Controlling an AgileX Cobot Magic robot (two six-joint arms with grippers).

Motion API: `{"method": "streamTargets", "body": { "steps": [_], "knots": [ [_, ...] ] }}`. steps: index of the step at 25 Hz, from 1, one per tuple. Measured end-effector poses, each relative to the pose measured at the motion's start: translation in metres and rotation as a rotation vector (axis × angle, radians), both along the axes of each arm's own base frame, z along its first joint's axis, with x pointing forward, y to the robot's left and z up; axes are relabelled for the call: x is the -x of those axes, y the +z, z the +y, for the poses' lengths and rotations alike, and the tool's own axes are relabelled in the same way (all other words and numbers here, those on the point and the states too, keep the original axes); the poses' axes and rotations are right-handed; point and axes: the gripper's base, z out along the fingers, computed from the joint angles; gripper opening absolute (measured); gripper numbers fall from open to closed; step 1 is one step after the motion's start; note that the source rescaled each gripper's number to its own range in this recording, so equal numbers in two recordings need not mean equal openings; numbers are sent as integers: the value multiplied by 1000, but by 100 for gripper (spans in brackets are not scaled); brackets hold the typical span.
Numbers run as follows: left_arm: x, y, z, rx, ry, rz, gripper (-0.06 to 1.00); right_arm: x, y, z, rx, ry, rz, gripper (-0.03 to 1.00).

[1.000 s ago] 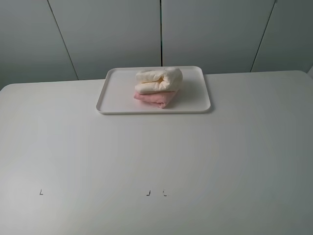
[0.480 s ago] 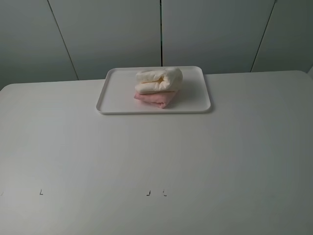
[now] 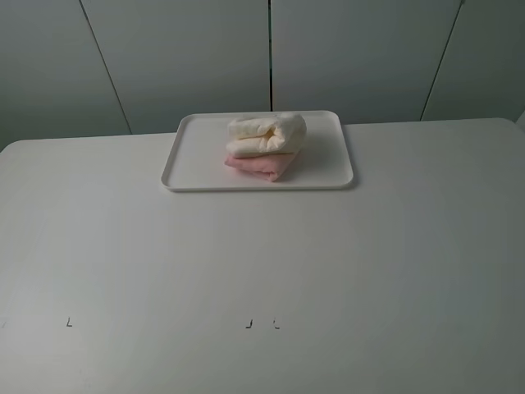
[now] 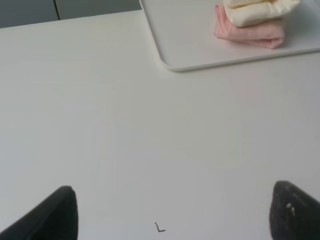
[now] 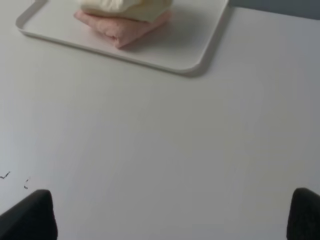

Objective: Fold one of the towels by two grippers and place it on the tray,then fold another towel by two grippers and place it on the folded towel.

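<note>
Exterior high view showed the cream towel [image 3: 266, 135] stacked on the folded pink towel [image 3: 261, 167] inside the tray [image 3: 197, 164]. Left end effector [image 4: 172, 215] and right end effector [image 5: 172, 220] hung spread wide, empty, well apart from the tray; the task looked complete, needing no further move.

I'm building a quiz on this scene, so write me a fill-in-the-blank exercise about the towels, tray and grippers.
1. The folded cream-white terry towel lies on top of the folded ____ terry towel.
2. Both towels sit on the flat white rectangular plastic ____, which rests on the white table.
3. The left gripper and right gripper both stand ____, holding nothing.

Missing words: pink; tray; open
</note>
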Motion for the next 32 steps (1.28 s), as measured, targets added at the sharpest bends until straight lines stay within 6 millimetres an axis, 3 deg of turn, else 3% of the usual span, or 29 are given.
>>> {"method": "streamTargets", "body": {
  "steps": [10,25,32],
  "knots": [
    [1,0,1,0,10,-8,98,15,0,-4,-3,10,-95,100],
    [5,0,1,-21,366,-12,98,14,0,-3,7,-87,-100,100],
    [5,0,1,-26,387,-13,98,14,0,-3,7,-87,-100,100]
  ]
}}
